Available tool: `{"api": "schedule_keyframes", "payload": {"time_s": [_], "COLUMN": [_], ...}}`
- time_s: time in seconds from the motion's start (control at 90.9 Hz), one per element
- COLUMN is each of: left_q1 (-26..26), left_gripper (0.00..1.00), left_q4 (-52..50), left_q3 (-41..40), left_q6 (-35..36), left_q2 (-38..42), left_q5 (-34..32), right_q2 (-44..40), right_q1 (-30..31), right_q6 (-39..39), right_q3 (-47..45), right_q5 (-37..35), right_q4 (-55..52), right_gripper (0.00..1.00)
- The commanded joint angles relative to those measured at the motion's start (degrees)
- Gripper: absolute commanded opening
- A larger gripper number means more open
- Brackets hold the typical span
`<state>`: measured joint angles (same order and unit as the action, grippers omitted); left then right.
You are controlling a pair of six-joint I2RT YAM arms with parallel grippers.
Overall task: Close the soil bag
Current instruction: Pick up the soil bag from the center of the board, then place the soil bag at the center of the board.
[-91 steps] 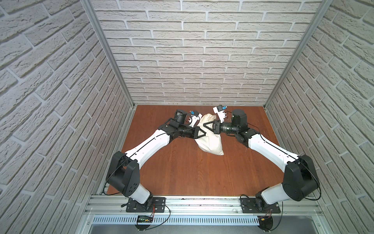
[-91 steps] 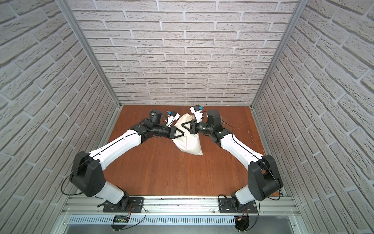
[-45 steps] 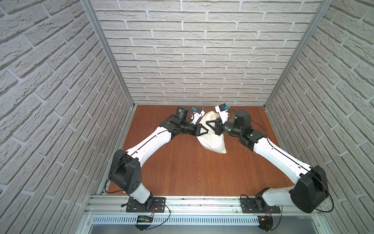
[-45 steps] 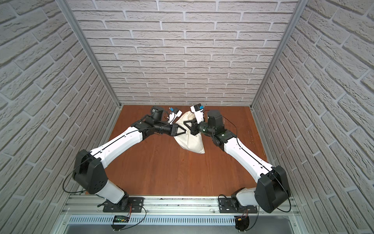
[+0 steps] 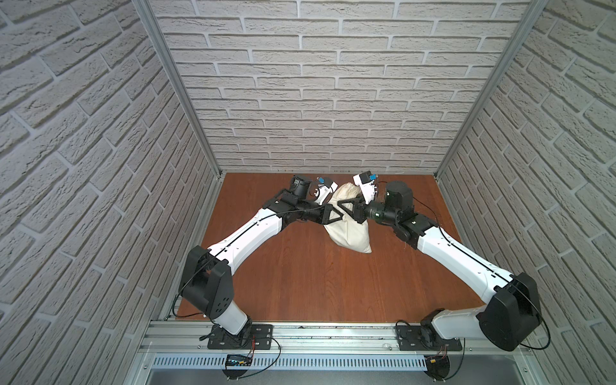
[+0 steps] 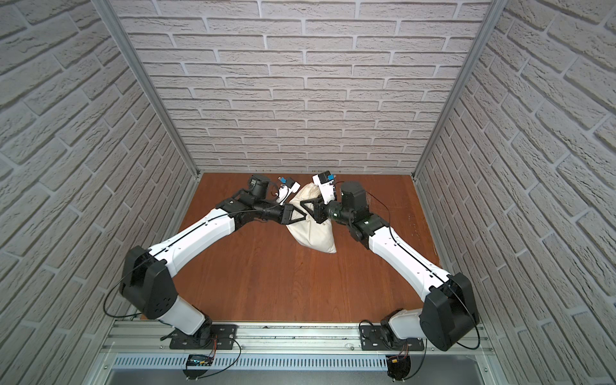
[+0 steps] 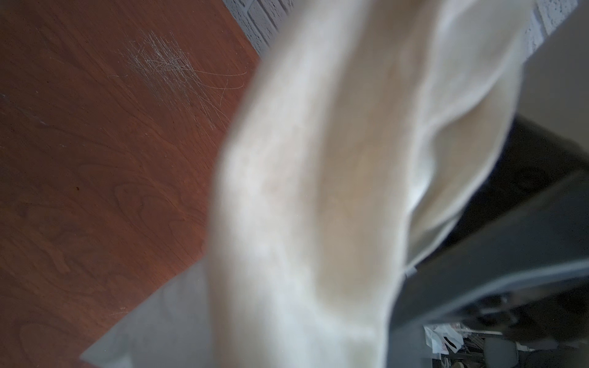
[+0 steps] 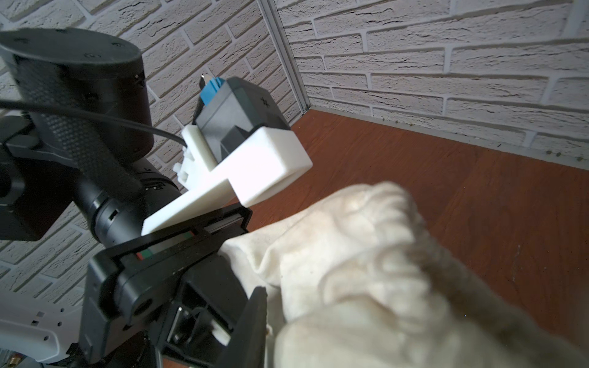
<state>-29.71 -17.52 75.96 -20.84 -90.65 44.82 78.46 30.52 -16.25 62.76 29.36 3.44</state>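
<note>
Held up above the far middle of the red-brown worktop [image 5: 300, 276], the soil bag [image 5: 350, 230] was between the two arms in both top views. Its gathered neck pointed toward the far brick wall [image 5: 333, 100] and its squared bottom corner toward the near right.

The left end effector [image 5: 340, 218] reached in from the left. Its black fingers were drawn fully together, pinching cloth on the left side of the bag's upper half. The right end effector [image 5: 340, 202] reached in from the right, across the upper part of the bag, and ended just on the far side of the left one's tip. Its jaws were slightly parted; whether they had hold of anything could not be told.

In the right wrist view the puckered cream neck [image 8: 376, 242] was sharp enough to show its folds, and the cloth ran up against the left arm's dark fingers. In the left wrist view the bag [image 7: 318, 191] was a blurred pale mass filling the middle. Beside it lay bare wood marked with fine scratches [image 7: 172, 67].
</note>
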Motion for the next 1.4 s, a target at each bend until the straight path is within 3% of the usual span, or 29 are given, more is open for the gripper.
{"api": "schedule_keyframes", "payload": {"time_s": [0.0,0.396,0.44,0.517,0.594,0.66,0.803,1.089,1.386], "left_q1": [-0.66,-0.27,0.03,0.63,1.77,3.13,6.44,8.71,8.25], "left_gripper": [0.00,0.00,0.12,0.22,0.50,0.64,0.68,0.97,0.98], "left_q4": [4.23,0.94,0.60,0.68,1.42,2.29,5.19,3.30,2.38], "left_q3": [1.56,3.80,4.07,3.83,2.81,1.39,-3.18,-10.76,-19.26], "left_q6": [0.36,0.72,0.43,-0.14,-1.16,-2.09,-4.50,-5.08,-8.59], "left_q2": [0.04,-2.49,-2.51,-1.80,-0.08,1.91,7.45,17.71,26.51], "left_q5": [1.54,0.51,-0.95,-3.73,-6.17,-8.09,-10.00,-18.40,-25.23], "right_q2": [-2.04,-4.55,-4.68,-4.90,-5.29,-5.94,-6.49,-6.60,-8.11], "right_q1": [1.09,2.17,2.17,2.26,2.38,2.35,2.35,2.42,2.44], "right_q6": [-0.25,2.41,2.47,2.37,2.51,2.50,2.21,2.17,3.91], "right_q3": [-0.22,-1.02,-0.82,-0.64,-0.45,-0.62,-0.27,0.93,5.00], "right_q5": [1.06,-3.67,-4.17,-5.48,-6.98,-8.41,-10.55,-13.06,-17.04], "right_q4": [4.91,3.97,3.70,3.32,2.81,2.55,1.76,0.94,-2.46], "right_gripper": [0.06,0.03,0.03,0.03,0.03,0.03,0.03,0.03,0.03]}}
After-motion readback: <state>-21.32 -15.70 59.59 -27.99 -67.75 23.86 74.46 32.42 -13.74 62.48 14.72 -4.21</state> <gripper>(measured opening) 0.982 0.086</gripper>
